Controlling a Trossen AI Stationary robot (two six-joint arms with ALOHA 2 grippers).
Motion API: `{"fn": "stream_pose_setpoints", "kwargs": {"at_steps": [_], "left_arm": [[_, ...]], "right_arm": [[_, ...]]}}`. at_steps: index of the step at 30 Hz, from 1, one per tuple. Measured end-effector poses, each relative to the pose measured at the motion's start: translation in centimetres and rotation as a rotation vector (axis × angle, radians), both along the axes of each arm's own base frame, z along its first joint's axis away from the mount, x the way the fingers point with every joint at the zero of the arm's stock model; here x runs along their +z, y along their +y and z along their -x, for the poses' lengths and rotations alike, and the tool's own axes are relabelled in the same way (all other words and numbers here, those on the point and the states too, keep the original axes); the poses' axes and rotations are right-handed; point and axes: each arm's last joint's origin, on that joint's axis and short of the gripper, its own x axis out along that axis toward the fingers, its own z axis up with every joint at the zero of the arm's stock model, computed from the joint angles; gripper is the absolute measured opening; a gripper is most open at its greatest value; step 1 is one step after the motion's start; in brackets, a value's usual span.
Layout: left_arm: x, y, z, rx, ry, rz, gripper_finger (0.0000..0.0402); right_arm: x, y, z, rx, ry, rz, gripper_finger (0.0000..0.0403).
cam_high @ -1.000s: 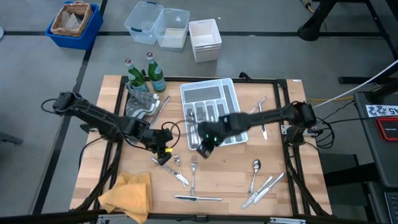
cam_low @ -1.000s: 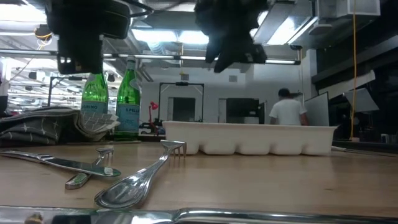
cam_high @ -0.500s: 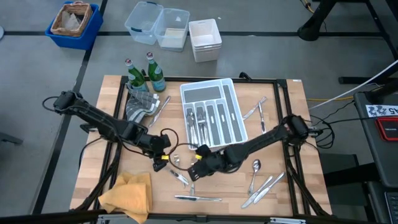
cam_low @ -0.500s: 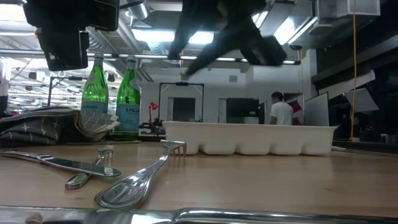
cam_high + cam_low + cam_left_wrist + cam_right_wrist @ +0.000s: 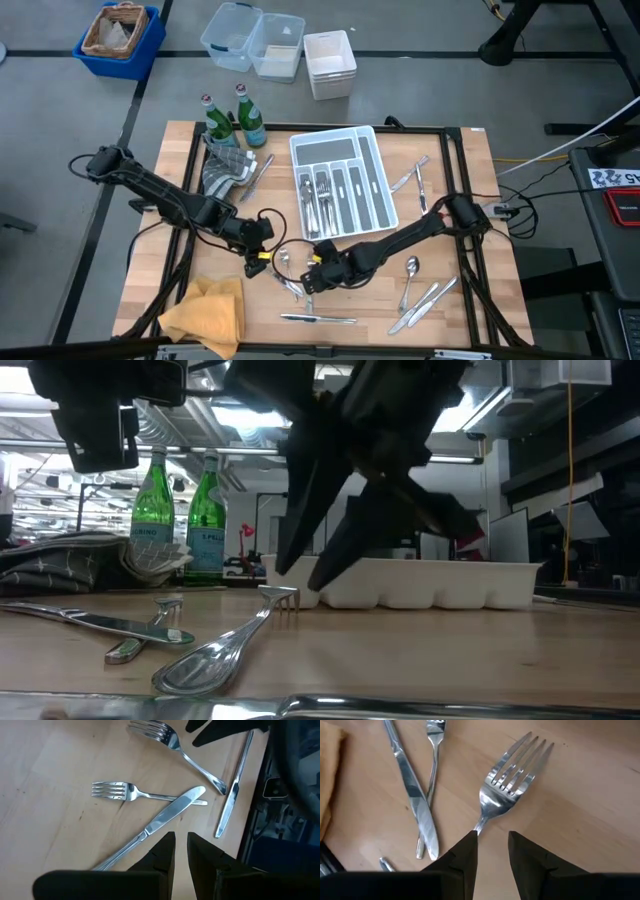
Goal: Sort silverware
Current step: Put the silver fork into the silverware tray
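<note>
Moved: right tool (image 5: 312,279) from above the tray (image 5: 372,146) down to the loose fork (image 5: 512,780) on the tabletop (image 5: 470,315).
Right tool open, tips just above the fork, its handle slanting under the left finger, tines away. Left tool (image 5: 180,852) nearly closed, empty, hovering just beside, over a crossed knife (image 5: 165,820) and fork.

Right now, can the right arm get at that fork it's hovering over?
Probably yes. The right gripper has its jaws open just above the fork, its neck at the left fingertip, and nothing lies over that stretch; the crossed knife sits off to one side.
</note>
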Motion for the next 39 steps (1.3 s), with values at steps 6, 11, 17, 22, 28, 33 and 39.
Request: {"fn": "stream_pose_setpoints", "kwargs": {"at_steps": [6,11,17,22,28,33,39], "left_arm": [[0.0,0.0,0.0,-0.012,-0.004,-0.008,0.004],[0.0,0.0,0.0,-0.018,-0.004,-0.012,0.004],[0.0,-0.1,0.0,-0.024,-0.007,-0.015,0.004],[0.0,-0.1,0.1,-0.027,-0.006,-0.015,0.004],[0.0,-0.1,0.1,-0.028,-0.006,-0.015,0.004],[0.0,-0.1,0.1,-0.028,-0.005,-0.015,0.004],[0.0,-0.1,0.1,-0.028,-0.006,-0.015,0.004]], "right_arm": [[-0.9,0.2,-0.5,0.0,-0.02,-0.011,0.0112],[-1.2,0.5,-1.1,0.011,-0.067,-0.054,0.0112],[-1.4,0.3,-1.0,-0.028,-0.058,-0.021,0.0112],[-1.4,0.3,-1.0,-0.038,-0.06,-0.01,0.0112],[-1.6,0.1,-1.0,-0.052,-0.063,0.008,0.0112],[-2.4,-0.3,-1.2,-0.071,-0.038,-0.002,0.0112],[-3.1,-0.7,-1.5,-0.087,-0.027,0.012,0.0111]]}}
